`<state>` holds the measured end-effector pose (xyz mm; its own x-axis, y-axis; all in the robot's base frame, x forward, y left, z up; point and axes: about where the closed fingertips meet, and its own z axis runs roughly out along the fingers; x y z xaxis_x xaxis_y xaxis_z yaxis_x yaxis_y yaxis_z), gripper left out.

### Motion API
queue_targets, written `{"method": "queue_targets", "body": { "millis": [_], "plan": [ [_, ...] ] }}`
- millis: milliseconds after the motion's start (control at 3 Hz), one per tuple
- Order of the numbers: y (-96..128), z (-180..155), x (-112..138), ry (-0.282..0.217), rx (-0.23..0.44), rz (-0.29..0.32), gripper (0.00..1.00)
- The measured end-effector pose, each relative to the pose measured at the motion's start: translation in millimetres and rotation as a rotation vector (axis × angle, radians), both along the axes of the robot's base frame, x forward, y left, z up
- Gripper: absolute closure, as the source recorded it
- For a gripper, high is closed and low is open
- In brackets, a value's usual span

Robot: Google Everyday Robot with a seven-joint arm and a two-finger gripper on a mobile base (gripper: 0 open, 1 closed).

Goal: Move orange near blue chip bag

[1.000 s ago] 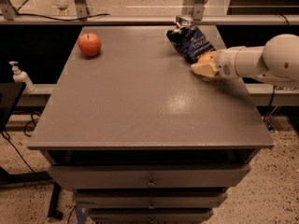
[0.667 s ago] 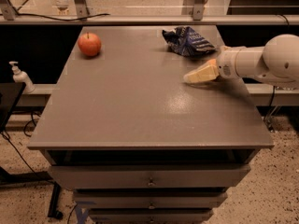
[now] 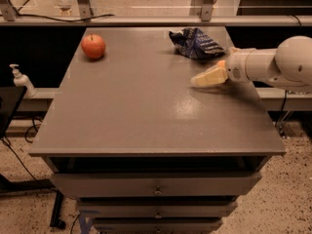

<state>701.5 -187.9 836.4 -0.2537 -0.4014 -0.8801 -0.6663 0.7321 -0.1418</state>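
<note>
— What lies closest to us?

— The drawers [image 3: 156,189] under the front edge of the grey surface [image 3: 146,116], lower and nearer than the end effector [image 3: 208,76].

— And how do we find the arm?

— The white arm [image 3: 273,65] reaches in from the right edge of the view, nearly level and low over the surface. The cream end effector slopes slightly down from the wrist, with its tip pointing toward the left of the view and close above the surface. It is released.

— Where is the orange?

— We cannot make it out for sure. Only an orange-coloured patch [image 3: 222,64] shows at the upper base of the end effector, against the wrist.

— What sits beyond?

— The blue chip bag [image 3: 195,43] lies crumpled just behind the end effector, apart from it. The red apple [image 3: 93,46] with a stem stands well out past its tip, toward the far left corner. Off the surface, farther out that way, we see a pump bottle [image 3: 19,79].
</note>
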Motion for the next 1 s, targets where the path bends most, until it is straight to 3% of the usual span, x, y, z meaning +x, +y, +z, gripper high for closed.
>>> {"method": "queue_targets", "body": {
  "millis": [333,1000],
  "plan": [
    [9.3,27.5,1.2,-0.063,0.036,0.045,0.0],
    [-5.3,74.4,-13.8,-0.15,0.04,0.055,0.0]
  ]
}}
